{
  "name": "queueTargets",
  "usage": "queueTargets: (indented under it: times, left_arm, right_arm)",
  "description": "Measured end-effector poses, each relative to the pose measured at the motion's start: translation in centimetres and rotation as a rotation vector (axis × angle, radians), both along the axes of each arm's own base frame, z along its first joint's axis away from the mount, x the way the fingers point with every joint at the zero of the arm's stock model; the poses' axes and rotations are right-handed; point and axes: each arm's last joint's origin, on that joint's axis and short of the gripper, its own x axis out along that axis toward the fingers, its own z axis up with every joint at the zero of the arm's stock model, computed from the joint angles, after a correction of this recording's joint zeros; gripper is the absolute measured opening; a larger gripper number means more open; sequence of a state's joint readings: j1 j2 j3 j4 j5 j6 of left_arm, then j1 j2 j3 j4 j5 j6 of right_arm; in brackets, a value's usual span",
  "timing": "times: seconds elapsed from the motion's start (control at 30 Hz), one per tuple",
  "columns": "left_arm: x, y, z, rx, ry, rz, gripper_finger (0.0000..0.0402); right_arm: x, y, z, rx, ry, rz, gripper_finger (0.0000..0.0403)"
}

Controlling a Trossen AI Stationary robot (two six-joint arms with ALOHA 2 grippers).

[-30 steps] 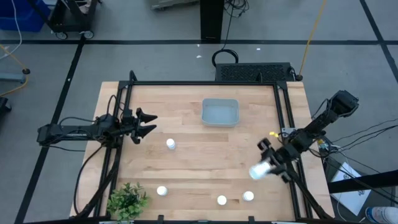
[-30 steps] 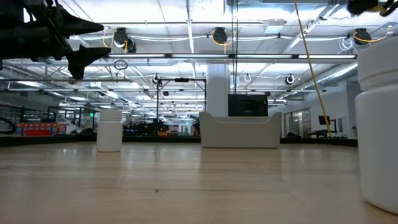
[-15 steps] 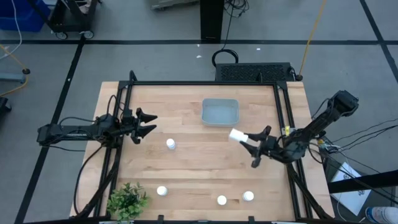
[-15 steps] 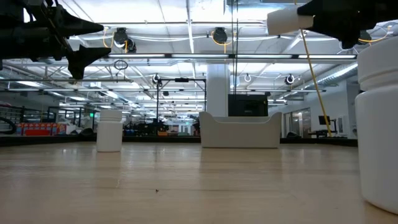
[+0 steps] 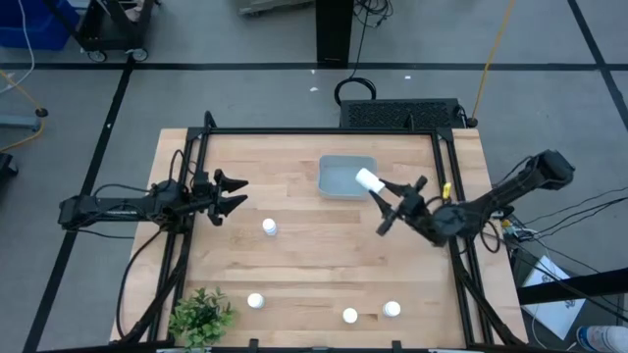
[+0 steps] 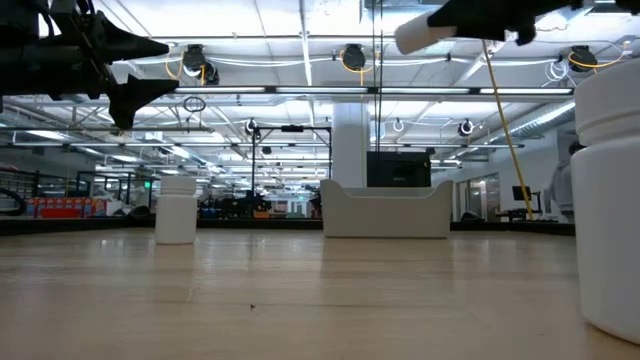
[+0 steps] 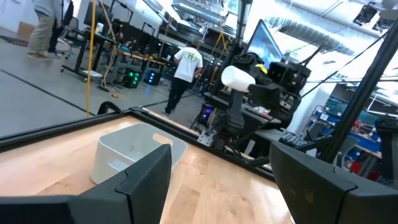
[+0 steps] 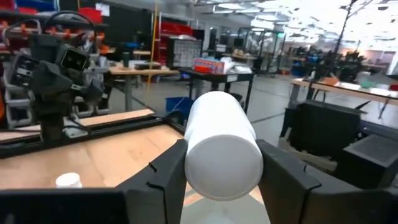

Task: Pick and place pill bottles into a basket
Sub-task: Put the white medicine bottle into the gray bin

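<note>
the right tool [image 5: 381, 208] grips one pill bottle [image 5: 369, 180] above the basket [image 5: 345, 176] at the far middle of the desk [image 5: 314, 255], not yet dropped, while four bottles [image 5: 269, 226] wait on the desk and the left tool [image 5: 232, 195] hangs open at the left.

Landmark = tray [image 5: 346, 177], far-centre of table [image 5: 314, 255].

- Above tray: right gripper [image 5: 389, 204] w/ bottle [image 5: 368, 180] clamped hangs over tray's right edge; that side blocked, left part of tray open from above.
- Left of tray: bare wood up to left gripper [image 5: 228, 196], fingers spread, hovering well apart.
- Near-left of tray: one standing bottle [image 5: 269, 227] in the way.
- Straight toward near edge: wide bare strip, then three bottles [image 5: 349, 316] in a row + plant [image 5: 201, 316] at the corner.
</note>
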State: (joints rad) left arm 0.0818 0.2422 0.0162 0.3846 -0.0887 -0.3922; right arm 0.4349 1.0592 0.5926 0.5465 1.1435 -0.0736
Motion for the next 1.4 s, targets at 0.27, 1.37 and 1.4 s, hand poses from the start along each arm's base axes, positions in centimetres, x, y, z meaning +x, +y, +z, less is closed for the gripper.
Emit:
queueTargets:
  times: [0.27, 1.37, 1.4]
  left_arm:
    - [0.0, 0.0, 0.0, 0.001, 0.0, 0.0, 0.0273]
    - [0.0, 0.0, -0.1, 0.012, 0.012, -0.007, 0.0274]
    - [0.0, 0.0, -0.1, 0.012, 0.016, -0.007, 0.0273]
  right_arm:
    - [2.1, -4.6, 2.2, 0.164, 0.148, -0.02, 0.0154]
    - [9.2, -21.4, -1.7, 0.979, 0.942, -0.057, 0.0153]
    - [9.2, -21.6, -2.0, 0.992, 0.952, -0.061, 0.0155]
